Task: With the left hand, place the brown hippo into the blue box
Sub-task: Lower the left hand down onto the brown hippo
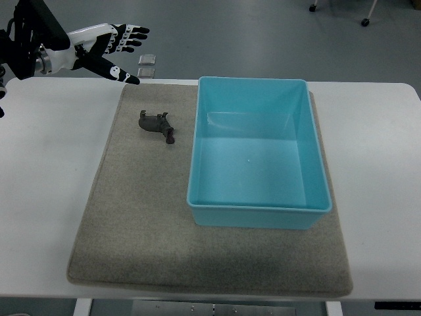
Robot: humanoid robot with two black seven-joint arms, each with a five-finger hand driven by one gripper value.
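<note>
One top view: left robot hand (108, 49) hovering at the worktop's (46, 164) far left corner, fingers spread, holding nothing. Brown hippo (156, 124) lying on the grey mat (131, 224), below and right of the hand, just beside the empty blue box (256, 214). Step judged: approaching; next calling for descent and grasp.

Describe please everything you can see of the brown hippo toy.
The brown hippo is a small dark brown figure that looks like hard plastic. It lies tipped on its side on the grey mat, legs sticking out. It sits left of the blue box, apart from it. Nothing touches it but the mat; the left hand hovers open beyond it, off the mat's far corner.
</note>
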